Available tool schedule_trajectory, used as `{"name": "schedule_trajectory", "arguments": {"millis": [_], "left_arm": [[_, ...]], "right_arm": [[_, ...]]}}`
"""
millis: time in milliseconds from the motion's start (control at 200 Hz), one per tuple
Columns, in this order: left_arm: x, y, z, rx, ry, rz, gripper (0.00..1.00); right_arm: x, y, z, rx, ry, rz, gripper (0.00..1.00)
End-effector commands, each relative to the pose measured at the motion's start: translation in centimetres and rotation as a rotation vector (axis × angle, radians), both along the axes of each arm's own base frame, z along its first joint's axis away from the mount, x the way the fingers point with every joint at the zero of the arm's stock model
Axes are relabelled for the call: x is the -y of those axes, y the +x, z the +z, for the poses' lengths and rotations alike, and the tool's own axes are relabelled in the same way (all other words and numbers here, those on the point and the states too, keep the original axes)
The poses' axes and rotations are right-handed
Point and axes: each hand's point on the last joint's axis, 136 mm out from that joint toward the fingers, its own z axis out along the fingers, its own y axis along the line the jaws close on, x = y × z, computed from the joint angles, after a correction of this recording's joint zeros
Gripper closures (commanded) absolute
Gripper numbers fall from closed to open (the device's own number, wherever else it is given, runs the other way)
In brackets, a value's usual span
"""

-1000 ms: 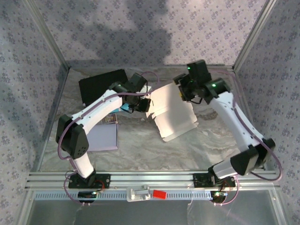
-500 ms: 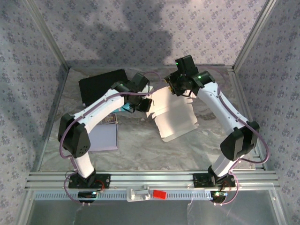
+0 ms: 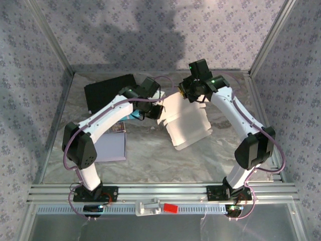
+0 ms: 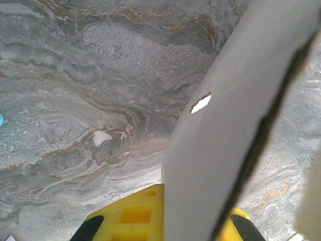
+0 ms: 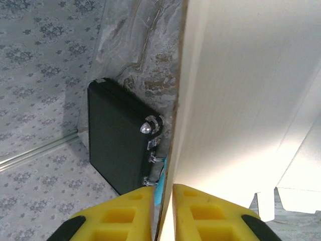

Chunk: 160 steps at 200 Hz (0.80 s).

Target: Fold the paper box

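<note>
The paper box (image 3: 186, 123) is a flat white cardboard blank lying mid-table, its left part raised. My left gripper (image 3: 156, 111) is shut on its left edge. In the left wrist view a white panel (image 4: 235, 115) runs up between the yellow fingers (image 4: 128, 218) of that gripper (image 4: 193, 213). My right gripper (image 3: 183, 95) is at the box's far edge. In the right wrist view the panel's edge (image 5: 176, 110) stands between the two yellow fingers (image 5: 210, 213), and the gripper (image 5: 164, 198) has closed narrowly on it.
A black case (image 3: 108, 93) lies at the back left, also seen as a dark case (image 5: 115, 135) beyond the panel. A lavender sheet (image 3: 109, 146) and a small blue item (image 3: 134, 116) lie under the left arm. Patterned walls enclose the table; an aluminium rail (image 3: 160, 191) runs along the front.
My right arm swung left to the box's far edge and its jaws closed on the panel. The left gripper kept its hold without moving.
</note>
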Motion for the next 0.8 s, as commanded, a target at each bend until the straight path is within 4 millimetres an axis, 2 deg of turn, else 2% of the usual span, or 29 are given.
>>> {"name": "schedule_trajectory", "arguments": {"millis": [0, 170, 265, 335, 500, 570, 675, 795], "left_arm": [[0.3, 0.1, 0.4, 0.011, 0.007, -0.021, 1.00], [0.4, 0.2, 1.5, 0.047, -0.013, -0.029, 1.00], [0.6, 0.2, 3.8, 0.111, -0.075, -0.011, 0.72], [0.4, -0.1, 5.8, 0.151, -0.146, 0.030, 0.60], [-0.7, -0.3, 10.5, 0.123, -0.374, 0.198, 0.59], [-0.6, 0.7, 12.9, 0.119, -0.493, 0.278, 0.57], [0.8, 1.8, 13.5, 0.024, -0.599, 0.364, 0.56], [3.2, 3.0, 11.5, -0.135, -0.673, 0.452, 0.58]], "right_arm": [[0.2, 0.3, -0.3, 0.001, 0.001, -0.002, 0.86], [0.9, 0.3, -0.1, 0.009, -0.003, -0.024, 1.00], [1.4, 0.3, 0.3, 0.020, 0.013, -0.055, 1.00], [1.7, 0.4, 0.4, 0.017, 0.042, -0.080, 1.00], [2.3, 0.4, 0.3, 0.007, 0.099, -0.144, 1.00], [2.3, 0.5, 0.3, 0.010, 0.114, -0.156, 1.00], [2.3, 0.5, 0.4, 0.011, 0.122, -0.163, 1.00], [2.2, 0.4, 0.0, 0.001, 0.134, -0.172, 1.00]]}}
